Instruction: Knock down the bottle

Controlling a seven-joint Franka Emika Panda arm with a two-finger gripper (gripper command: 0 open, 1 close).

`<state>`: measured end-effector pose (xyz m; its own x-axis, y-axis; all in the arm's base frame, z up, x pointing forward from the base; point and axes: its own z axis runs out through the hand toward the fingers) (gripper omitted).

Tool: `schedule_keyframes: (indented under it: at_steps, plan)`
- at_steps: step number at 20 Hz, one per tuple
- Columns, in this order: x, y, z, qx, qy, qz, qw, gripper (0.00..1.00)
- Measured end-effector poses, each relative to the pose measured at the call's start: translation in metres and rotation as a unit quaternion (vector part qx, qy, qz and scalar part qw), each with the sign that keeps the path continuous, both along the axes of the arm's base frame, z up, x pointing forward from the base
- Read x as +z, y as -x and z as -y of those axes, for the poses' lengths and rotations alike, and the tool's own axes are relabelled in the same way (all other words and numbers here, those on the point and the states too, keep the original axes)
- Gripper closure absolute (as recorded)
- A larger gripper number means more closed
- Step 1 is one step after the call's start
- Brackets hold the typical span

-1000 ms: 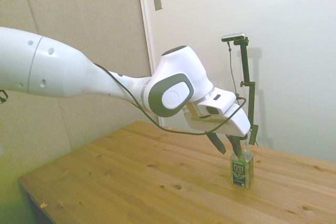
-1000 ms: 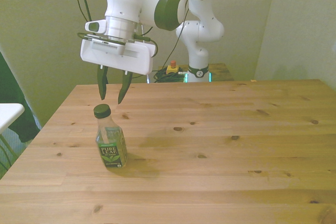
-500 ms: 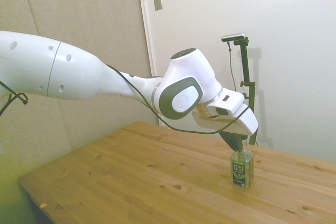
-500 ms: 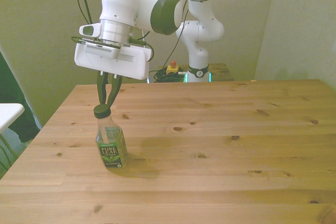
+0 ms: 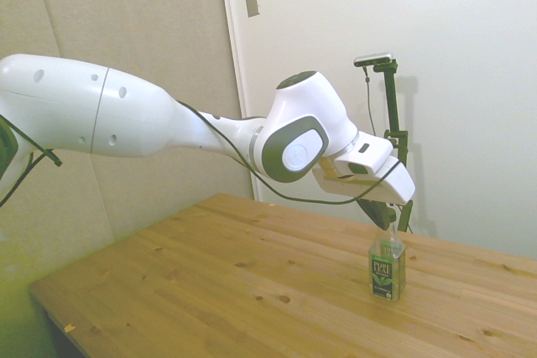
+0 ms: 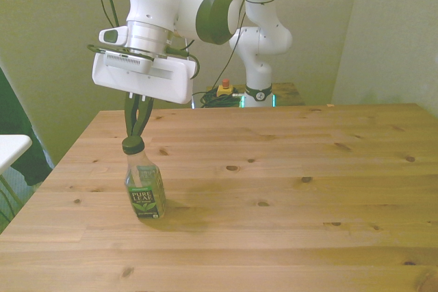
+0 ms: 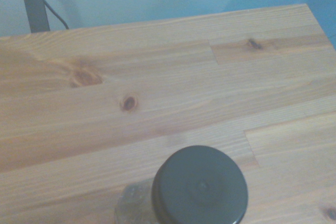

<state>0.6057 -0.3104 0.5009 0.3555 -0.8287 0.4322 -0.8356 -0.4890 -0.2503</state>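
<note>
Bottle (image 6: 144,182) first: it stands upright on the wooden worktop (image 6: 287,196), toward the front view's left edge, dark cap up and the green label facing the front camera. Nothing else stands near it, so it has free room to fall in any direction.

1 white arm (image 5: 126,119) reaches out over it, and the hand (image 6: 135,136) hangs directly above the cap (image 6: 133,146). In the front view the 2 fingers are drawn together to a narrow point, tips meeting at or just over the cap's top; whether they touch it or pinch its rim cannot be told. The side view shows the same, with the fingertips right at the bottle's top. In the wrist view the cap (image 7: 200,186) sits close below the camera, which fits a hand placed over the bottle's highest part.

That placement makes sense for tipping: a sideways nudge at the cap has the most leverage on a light, narrow-based bottle, whereas a push low on the body might only slide it. The bottle is not yet tilted, so the knock is judged to be still ahead.
</note>
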Motion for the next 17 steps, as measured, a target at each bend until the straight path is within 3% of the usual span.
schedule_keyframes:
  at_steps: [9,17]
  plan:
    - [-0.023,-0.065,-0.027,-0.024,-0.002,0.015,0.9996,1.00]
    - [-0.036,-0.091,-0.019,-0.048,0.001,0.016,0.9987,1.00]
